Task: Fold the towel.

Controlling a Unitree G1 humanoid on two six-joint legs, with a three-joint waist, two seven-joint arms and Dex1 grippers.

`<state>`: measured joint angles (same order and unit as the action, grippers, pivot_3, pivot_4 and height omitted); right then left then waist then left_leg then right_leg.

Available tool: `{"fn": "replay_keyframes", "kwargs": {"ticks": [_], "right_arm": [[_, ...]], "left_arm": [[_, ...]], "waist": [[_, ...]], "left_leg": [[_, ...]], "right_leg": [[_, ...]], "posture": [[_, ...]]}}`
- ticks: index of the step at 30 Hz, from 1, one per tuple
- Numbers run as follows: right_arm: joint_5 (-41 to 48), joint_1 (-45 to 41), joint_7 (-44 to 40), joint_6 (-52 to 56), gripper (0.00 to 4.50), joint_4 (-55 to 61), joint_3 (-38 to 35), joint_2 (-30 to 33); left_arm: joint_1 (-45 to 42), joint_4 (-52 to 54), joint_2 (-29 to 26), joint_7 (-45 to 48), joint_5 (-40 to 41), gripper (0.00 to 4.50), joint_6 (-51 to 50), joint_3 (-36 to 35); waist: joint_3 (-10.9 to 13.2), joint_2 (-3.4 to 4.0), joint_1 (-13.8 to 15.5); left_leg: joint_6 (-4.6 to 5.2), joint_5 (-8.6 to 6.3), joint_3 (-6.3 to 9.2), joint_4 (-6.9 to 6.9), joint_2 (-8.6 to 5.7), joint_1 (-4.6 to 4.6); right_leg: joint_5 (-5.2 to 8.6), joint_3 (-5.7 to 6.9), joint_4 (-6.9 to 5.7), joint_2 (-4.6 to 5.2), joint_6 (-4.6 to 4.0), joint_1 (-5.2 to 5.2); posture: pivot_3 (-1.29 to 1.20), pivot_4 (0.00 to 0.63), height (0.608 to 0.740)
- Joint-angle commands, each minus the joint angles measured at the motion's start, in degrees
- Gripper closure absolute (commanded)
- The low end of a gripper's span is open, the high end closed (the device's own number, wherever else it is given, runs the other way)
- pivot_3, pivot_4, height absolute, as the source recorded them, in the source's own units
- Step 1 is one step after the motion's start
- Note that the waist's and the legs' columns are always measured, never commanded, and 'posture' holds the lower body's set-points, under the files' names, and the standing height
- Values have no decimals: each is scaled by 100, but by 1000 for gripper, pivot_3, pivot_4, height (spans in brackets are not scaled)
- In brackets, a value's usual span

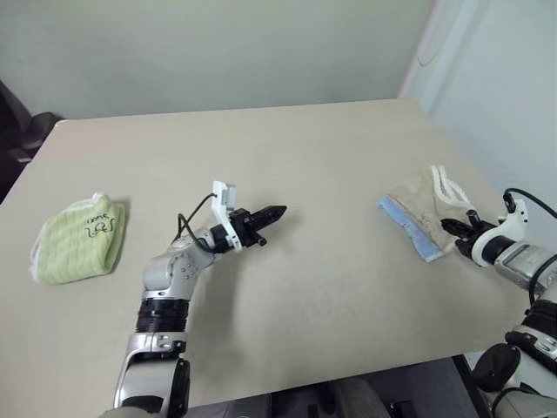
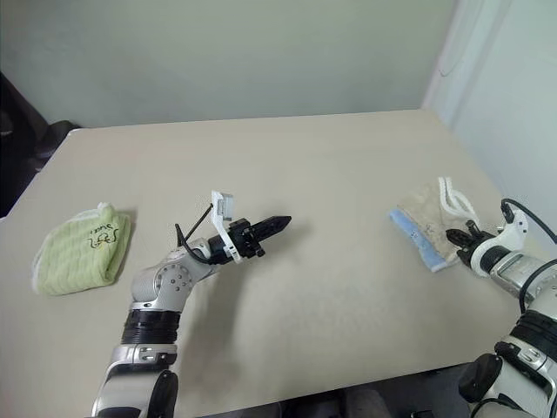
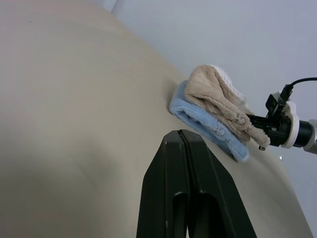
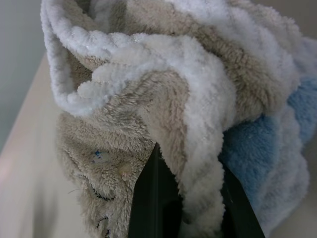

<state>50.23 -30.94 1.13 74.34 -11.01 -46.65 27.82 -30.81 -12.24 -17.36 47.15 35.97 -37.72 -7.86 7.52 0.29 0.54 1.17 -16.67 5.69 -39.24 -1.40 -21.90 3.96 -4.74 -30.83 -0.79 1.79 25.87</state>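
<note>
The beige towel (image 1: 424,202) with white corded edging lies bunched near the table's right edge, partly on top of a light-blue cloth (image 1: 409,231). My right gripper (image 1: 459,228) is at the towel's near side, shut on a fold of it. In the right wrist view the white-edged fold (image 4: 198,148) sits pinched between the two black fingers (image 4: 148,203). My left gripper (image 1: 277,212) is shut and holds nothing. It hovers over the middle of the table and points toward the towel, well short of it.
A small green folded cloth (image 1: 78,239) with black writing lies at the table's left. The tan table (image 1: 331,157) stretches bare between it and the towel. A pale wall runs close past the table's right edge (image 1: 474,187).
</note>
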Motion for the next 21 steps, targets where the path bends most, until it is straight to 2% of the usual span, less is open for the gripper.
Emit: {"fn": "replay_keyframes", "kwargs": {"ticks": [1,5,13,21], "right_arm": [[-46,4,-52,-105,4199,193,99,120],[-39,13,-277,-254,2943,278,203,279],[135,79,-681,-497,45,625,158,411],[154,690,-1079,-568,15,958,37,859]], "left_arm": [[-19,165,-10,27,39,4500,22,-2],[78,255,-2,1,64,4500,4,-13],[130,317,36,-51,92,4500,2,-35],[124,291,-5,-38,110,4500,10,-75]], "waist": [[0,0,1],[0,1,2],[0,1,6],[0,1,39]], "left_leg": [[1,1,0,0,0,0],[2,1,1,1,0,-2],[7,-3,0,2,-3,-4],[7,-4,5,1,-6,-5]], "right_leg": [[0,0,0,0,0,0],[1,0,0,1,2,1],[7,-2,1,2,9,0],[13,-4,2,5,16,-6]], "posture": [[0,150,740],[0,150,740],[0,150,740],[0,150,740]]}}
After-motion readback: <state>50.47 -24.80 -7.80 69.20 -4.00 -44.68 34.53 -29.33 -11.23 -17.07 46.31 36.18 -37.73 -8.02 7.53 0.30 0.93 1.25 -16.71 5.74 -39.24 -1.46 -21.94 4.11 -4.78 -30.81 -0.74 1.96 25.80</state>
